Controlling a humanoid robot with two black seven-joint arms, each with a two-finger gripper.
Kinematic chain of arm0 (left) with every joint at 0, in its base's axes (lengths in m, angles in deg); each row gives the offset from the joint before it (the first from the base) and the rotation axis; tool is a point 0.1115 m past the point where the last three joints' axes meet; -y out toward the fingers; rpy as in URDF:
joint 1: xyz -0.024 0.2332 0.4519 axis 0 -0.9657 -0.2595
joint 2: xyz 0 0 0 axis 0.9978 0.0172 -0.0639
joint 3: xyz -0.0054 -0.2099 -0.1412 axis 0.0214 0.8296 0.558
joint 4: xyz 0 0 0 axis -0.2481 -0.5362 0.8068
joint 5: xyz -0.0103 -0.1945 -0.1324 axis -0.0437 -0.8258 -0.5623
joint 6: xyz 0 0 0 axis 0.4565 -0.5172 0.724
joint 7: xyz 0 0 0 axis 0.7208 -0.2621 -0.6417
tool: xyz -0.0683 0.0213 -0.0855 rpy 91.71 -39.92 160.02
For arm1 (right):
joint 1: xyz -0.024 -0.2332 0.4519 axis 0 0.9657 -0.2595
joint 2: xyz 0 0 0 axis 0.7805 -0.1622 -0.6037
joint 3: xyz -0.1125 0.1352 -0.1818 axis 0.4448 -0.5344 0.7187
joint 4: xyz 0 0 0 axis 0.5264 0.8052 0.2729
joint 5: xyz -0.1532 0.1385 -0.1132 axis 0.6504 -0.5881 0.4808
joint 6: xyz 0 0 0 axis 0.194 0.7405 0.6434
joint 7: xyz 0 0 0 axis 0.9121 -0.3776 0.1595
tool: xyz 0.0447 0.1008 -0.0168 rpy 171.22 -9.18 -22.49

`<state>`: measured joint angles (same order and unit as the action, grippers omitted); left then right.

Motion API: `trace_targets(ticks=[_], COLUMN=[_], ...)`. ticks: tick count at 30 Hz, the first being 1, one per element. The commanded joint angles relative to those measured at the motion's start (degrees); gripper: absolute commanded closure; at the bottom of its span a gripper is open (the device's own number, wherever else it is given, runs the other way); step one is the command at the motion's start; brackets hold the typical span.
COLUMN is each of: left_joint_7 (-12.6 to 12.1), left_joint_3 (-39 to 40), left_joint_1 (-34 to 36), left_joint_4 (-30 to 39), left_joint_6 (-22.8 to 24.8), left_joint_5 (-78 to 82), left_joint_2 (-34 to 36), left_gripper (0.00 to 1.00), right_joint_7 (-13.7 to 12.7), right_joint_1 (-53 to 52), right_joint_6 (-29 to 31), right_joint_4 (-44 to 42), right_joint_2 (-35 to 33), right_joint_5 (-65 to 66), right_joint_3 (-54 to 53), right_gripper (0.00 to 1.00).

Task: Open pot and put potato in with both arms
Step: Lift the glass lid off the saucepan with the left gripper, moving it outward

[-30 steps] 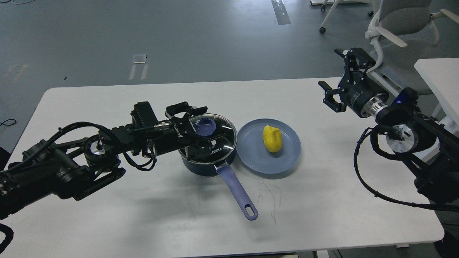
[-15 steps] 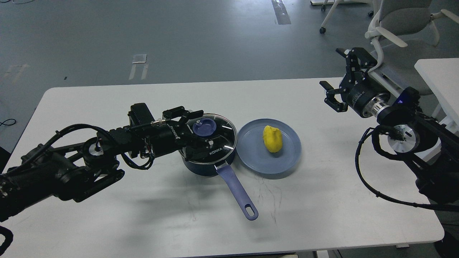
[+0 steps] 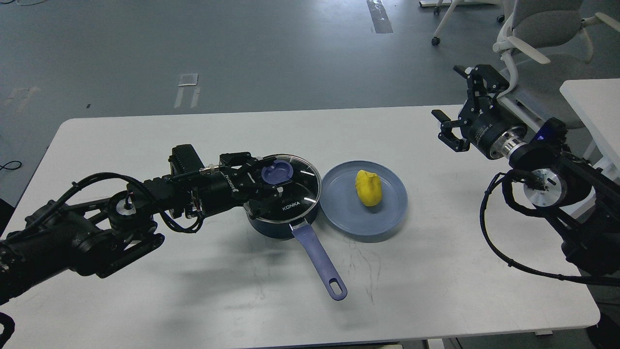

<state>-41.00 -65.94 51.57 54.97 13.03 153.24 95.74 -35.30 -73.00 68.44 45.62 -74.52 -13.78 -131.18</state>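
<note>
The pot sits mid-counter with its lid on, and the left tool lies at the lid's left edge, fingers closed on the blue knob. The potato rests on a plate just right of the pot. The right tool hangs released, well off to the right.

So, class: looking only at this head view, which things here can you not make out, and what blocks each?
- Inside of the pot: hidden by the glass lid and its glare.
- Left tool at the lid knob: the dark fingers blend together, so whether they grip is unclear.
- Chair: cut off by the top edge.
</note>
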Motion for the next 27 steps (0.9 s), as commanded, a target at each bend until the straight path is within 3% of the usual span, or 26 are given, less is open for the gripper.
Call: trace_targets(ticks=[1,13,21,27], left_joint_7=[0.0,0.0,0.0,0.0], left_joint_3=[0.1,0.8,0.3,0.2], left_joint_1=[0.0,2.8,1.5,-5.1], left_joint_4=[0.4,15.0,13.7,7.7], left_joint_6=[-0.2,-0.1,-2.9,-7.2], left_joint_5=[-0.8,-8.9,-9.4,-10.1], left_joint_2=[1.3,14.3,22.1,23.2], left_gripper=[0.57,0.56,0.56,0.56], right_joint_7=[0.0,0.0,0.0,0.0], right_joint_1=[0.0,-0.8,-0.9,-0.8], right_joint_6=[0.0,0.1,0.1,0.1], right_joint_4=[0.0,0.0,0.0,-0.1], right_joint_2=[0.0,0.1,0.5,0.6], right_joint_5=[0.0,0.3,0.8,0.9], right_joint_3=[0.0,0.6,1.1,1.3], right_gripper=[0.0,0.0,0.0,0.0])
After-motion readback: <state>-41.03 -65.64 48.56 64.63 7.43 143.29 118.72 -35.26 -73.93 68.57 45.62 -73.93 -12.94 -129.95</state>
